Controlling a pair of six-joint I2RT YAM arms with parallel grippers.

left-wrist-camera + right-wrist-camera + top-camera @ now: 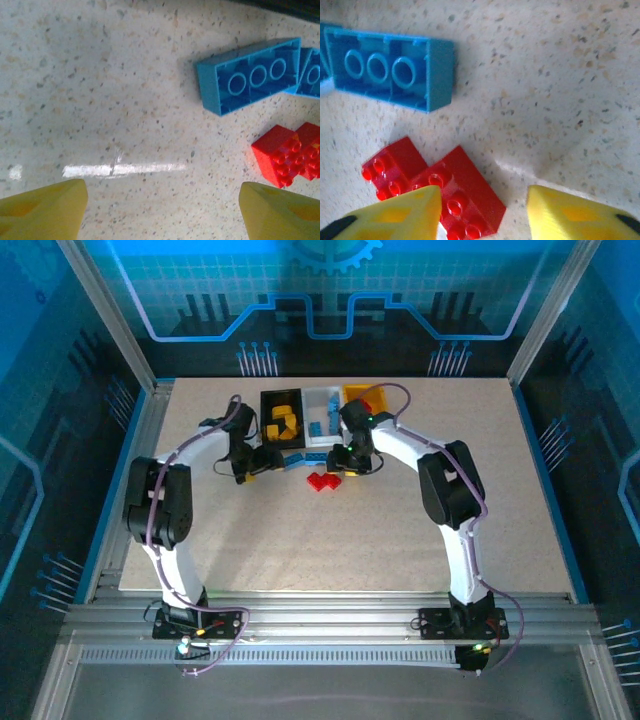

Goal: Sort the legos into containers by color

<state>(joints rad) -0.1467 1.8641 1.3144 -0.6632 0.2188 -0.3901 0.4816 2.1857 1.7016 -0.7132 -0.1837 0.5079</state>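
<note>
1. Picking up a red brick looks like the step in hand. The right hand [485, 215] hangs low over the surface [560, 100], its two yellow fingers a little way apart and holding nothing.
2. The near red brick [462, 197] lies by the hand's left finger, partly under it. It is not yet in the gap between the fingers. A second red brick [392, 167] touches its corner.
3. For the next move, I think the right hand must slide over so the near red brick sits in the gap. Then it can go down and squeeze.
4. The two red bricks touch, so a grab on one may push or drag the other.
5. The left hand [160, 210] is wide open and holds nothing. Bare surface lies between its fingers. A blue brick [250, 75] lies upside down ahead of it, with another blue brick [312, 75] touching its end.
6. From above, the three bins stand in a row at the far side. The black bin [266, 410] holds yellow-orange bricks [283, 420]. The white bin [318, 397] holds blue ones. The yellow-orange bin [357, 392] seems to hold something red, but that is too small to be sure.
7. Both hands are near each other, close to the loose bricks. They could bump if both reach at once.
8. The right arm lies across the way to the yellow-orange bin, so the hand must lift up first.
</note>
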